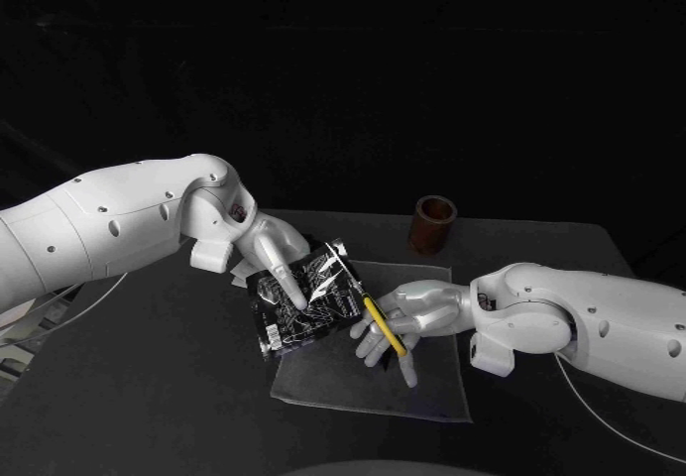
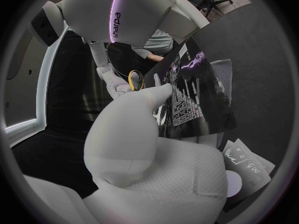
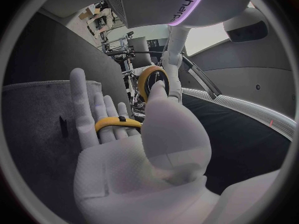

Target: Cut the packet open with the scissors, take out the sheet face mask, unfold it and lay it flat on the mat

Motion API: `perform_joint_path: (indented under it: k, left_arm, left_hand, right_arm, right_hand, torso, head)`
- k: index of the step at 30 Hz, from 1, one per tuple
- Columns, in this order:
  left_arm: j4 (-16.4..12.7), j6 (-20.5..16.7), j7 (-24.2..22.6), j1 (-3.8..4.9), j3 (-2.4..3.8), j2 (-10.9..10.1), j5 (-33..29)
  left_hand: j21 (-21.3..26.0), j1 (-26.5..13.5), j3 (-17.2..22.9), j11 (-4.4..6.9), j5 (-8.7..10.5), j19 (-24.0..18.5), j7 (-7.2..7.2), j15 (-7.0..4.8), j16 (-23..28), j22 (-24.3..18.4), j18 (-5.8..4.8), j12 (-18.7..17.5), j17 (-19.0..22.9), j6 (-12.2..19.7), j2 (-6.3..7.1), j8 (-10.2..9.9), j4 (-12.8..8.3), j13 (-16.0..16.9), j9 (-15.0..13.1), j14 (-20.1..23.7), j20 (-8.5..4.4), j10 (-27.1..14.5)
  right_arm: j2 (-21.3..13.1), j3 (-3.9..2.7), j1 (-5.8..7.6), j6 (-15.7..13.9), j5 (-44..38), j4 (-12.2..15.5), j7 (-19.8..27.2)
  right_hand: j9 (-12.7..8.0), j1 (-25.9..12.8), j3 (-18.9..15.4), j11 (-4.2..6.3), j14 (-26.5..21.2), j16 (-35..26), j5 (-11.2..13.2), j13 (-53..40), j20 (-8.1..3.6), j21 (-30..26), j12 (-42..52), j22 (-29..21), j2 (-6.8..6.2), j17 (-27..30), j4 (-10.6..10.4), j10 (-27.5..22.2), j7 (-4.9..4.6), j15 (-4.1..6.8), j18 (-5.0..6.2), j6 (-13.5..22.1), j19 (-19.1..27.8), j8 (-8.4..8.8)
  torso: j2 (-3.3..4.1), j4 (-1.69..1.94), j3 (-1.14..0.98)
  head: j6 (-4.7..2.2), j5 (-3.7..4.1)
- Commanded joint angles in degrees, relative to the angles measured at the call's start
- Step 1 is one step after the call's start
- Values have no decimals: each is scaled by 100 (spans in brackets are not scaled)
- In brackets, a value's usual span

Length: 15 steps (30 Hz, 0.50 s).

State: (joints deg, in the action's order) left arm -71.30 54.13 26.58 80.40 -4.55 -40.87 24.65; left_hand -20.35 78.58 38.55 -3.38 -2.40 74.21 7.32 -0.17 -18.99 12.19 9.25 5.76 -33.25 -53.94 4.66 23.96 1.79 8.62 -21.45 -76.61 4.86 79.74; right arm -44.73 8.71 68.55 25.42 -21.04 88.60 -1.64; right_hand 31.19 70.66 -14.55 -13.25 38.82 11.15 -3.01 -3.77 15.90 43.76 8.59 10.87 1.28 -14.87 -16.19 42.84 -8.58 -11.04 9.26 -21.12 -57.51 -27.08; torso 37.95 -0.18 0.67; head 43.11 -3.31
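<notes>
- Black table (image 1: 136,402) under a dark background; grey mat (image 1: 389,395) lies at its middle and serves as the reference for all places below.
- Left hand (image 1: 269,253), above the mat's far left corner: grips the packet (image 1: 307,309), fingers pressed on its printed face. The left wrist view shows a fingertip against the packet's edge.
- Right hand (image 1: 414,313), over the middle of the mat: holds the scissors (image 1: 382,323). In the right wrist view the yellow handle loops sit round its fingers (image 3: 87,109). Whether the blades are open or closed, cannot tell.
- Packet: dark and glossy, held tilted off the mat, overhanging the mat's left edge. The scissors sit just beside the packet's side nearest the mat's middle. Contact between blade and foil cannot be told.
- Brown cylinder (image 1: 433,225) stands upright beyond the mat's far edge, well apart from both hands.
- Progress, judged: both tools are in hand and brought together, so the job is at the cutting step. No clear cut shows in the packet, and no mask lies on the mat.
- Left to do: cut the packet open, draw out the mask, unfold it, lay it flat on the mat.
</notes>
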Motion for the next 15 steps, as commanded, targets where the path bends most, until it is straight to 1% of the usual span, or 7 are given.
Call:
perform_joint_path:
  k: [1,7,11,15]
  left_arm:
    - [1,1216,19,3,1,16,11]
    - [8,1223,29,3,1,33,12]
    - [10,1228,30,3,1,45,12]
    - [8,1228,29,3,1,56,13]
  left_hand:
    - [-20,8,1,33,-37,5,6,-32,0,8,99,36,-12,-42,-38,27,-44,8,-998,0,-47,28]
    - [-20,8,1,33,-37,5,6,-32,0,8,99,36,-12,-42,-38,27,-44,8,-998,0,-47,28]
    - [-20,8,1,33,-37,5,6,-32,0,8,99,36,-12,-42,-38,27,-44,8,-998,0,-47,28]
    - [-20,8,1,33,-37,5,6,-32,0,8,99,36,-12,-42,-38,27,-44,8,-998,0,-47,28]
  right_arm:
    - [-7,-21,55,-22,13,-2,139]
    - [30,-31,132,-10,7,-46,132]
    - [72,-32,152,14,6,-74,119]
    - [123,-33,164,27,5,-104,102]
  right_hand:
    - [-14,4,-40,-40,-1,29,24,-6,-3,32,24,-5,61,6,14,77,-769,12,132,-35,-59,-42]
    - [-100,61,-154,-16,75,113,25,-6,-24,43,49,-13,146,8,32,169,-755,37,134,-106,-86,-99]
    - [-159,94,-228,4,156,180,25,-7,-41,46,68,-20,198,4,42,244,-744,59,136,-145,-99,-119]
    - [-249,138,-339,25,244,258,25,-4,-66,52,84,-30,282,10,56,342,-741,84,136,-221,-128,-147]
  torso:
    - [3,-2,0]
    - [-2,-2,3]
    - [-2,1,2]
    - [-3,-3,7]
  head:
    - [-9,6]
    - [-19,17]
    - [-8,14]
    - [-2,12]
